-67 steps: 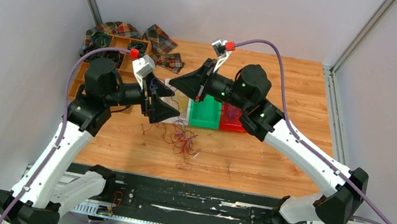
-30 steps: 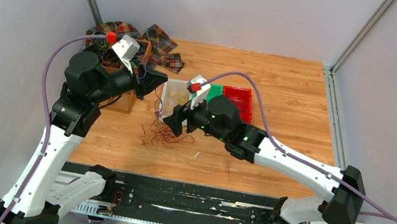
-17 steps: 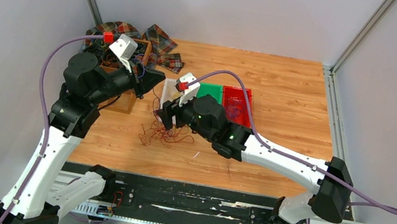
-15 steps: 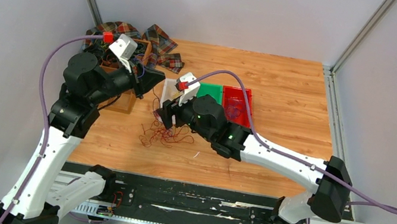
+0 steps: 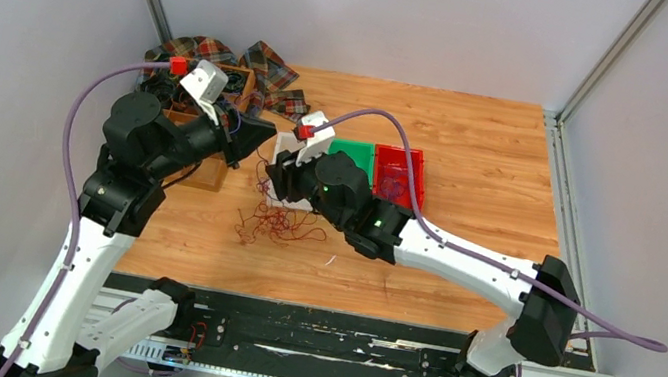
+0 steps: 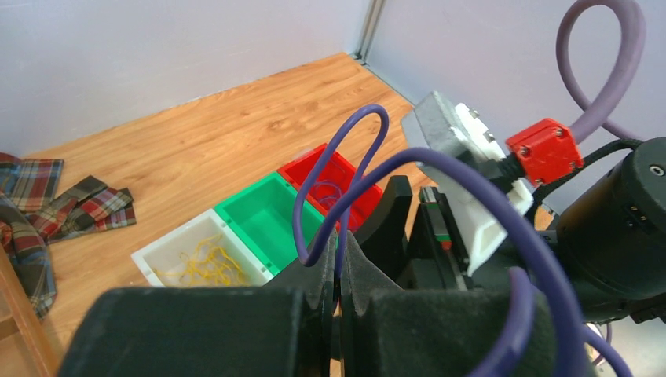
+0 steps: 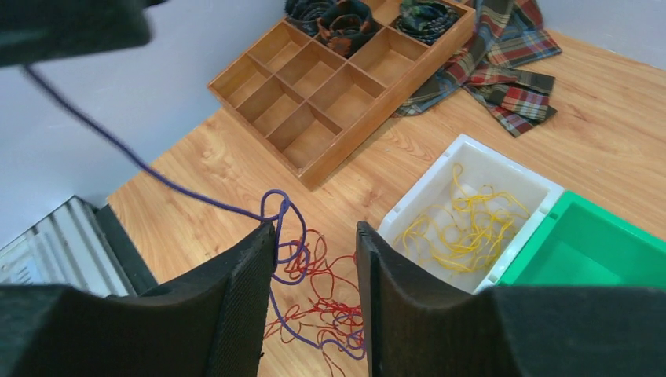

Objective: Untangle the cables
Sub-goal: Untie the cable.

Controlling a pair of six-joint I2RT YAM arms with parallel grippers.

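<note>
**q:** overview panel: where did the cables lie?

**a:** the clump of cables (image 5: pixel 279 223), mostly red-brown with some purple, lay on the wooden table (image 5: pixel 479 141). it sat just in front of the white bin (image 7: pixel 418 196), between my two arms. one purple cable (image 6: pixel 369 118) ran from the clump up to the left gripper (image 6: pixel 339 253).

**q:** left wrist panel: how did that gripper stand?

**a:** i saw its fingers pressed together on the purple cable, which looped above the tips. beyond them stood three bins in a row. the white bin held yellow wires (image 6: pixel 200 267), the green bin (image 6: pixel 267 212) came next, and the red bin (image 6: pixel 330 166) held a few purple strands.

**q:** right wrist panel: and the right gripper?

**a:** the right gripper (image 7: pixel 316 232) hung over the clump with its jaws partly apart and nothing clamped. the purple cable stretched in from the upper left to a small knot of loops just beside one finger (image 7: pixel 243 290). i could not tell whether the loops touched it. red-brown wires (image 7: pixel 334 310) lay below the gap. behind were a wooden compartment tray (image 7: pixel 314 86) with black coiled rolls (image 7: pixel 345 12) in its far cells, and plaid cloths (image 7: pixel 503 71) next to it.
</note>
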